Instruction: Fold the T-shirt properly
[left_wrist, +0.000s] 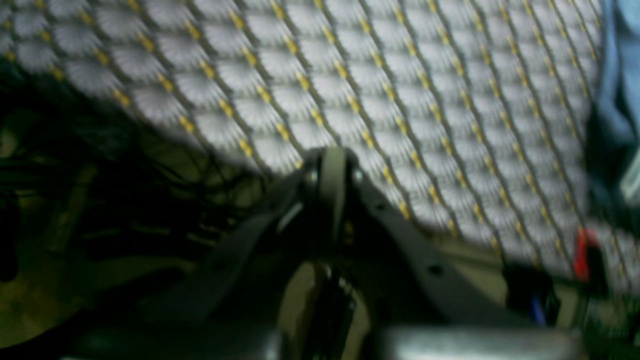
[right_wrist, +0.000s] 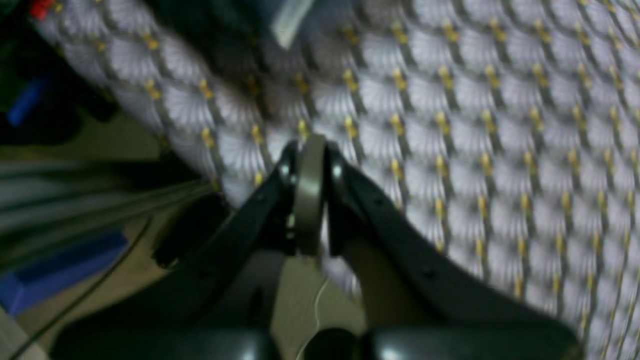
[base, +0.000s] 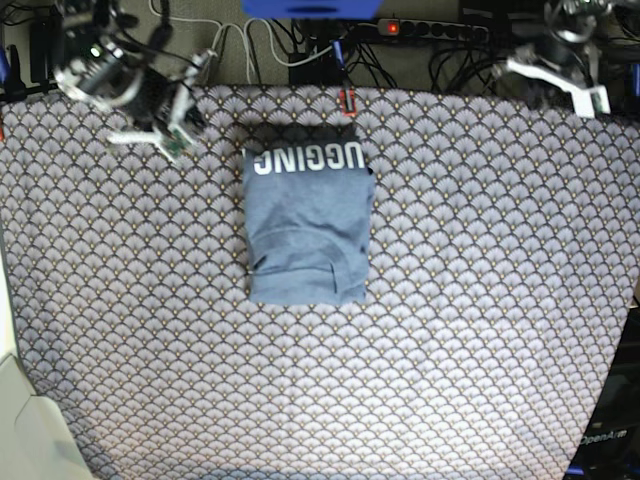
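The T-shirt (base: 307, 222) lay folded into a compact upright rectangle on the scallop-patterned tablecloth (base: 480, 300), a little left of centre in the base view and toward the far edge of the table. White block lettering ran across its far end (upside down to the camera), and a curved fold or neckline showed on the grey-blue cloth below it. Neither arm touched it.

The left gripper (base: 565, 65) hung over the far corner of the table at that view's right, well apart from the shirt. In its own wrist view the left gripper (left_wrist: 332, 172) had its fingertips pressed together with nothing between them, above the tablecloth's edge; a strip of blue fabric showed at the frame's right border.

The right gripper (base: 160, 120) hung over the far corner at the base view's left, near the shirt's lettered end but clear of it. In the right wrist view the right gripper (right_wrist: 310, 165) was likewise closed on nothing, poised over the cloth's edge.

A red-lit power strip (base: 430, 30) and cables lay behind the table.
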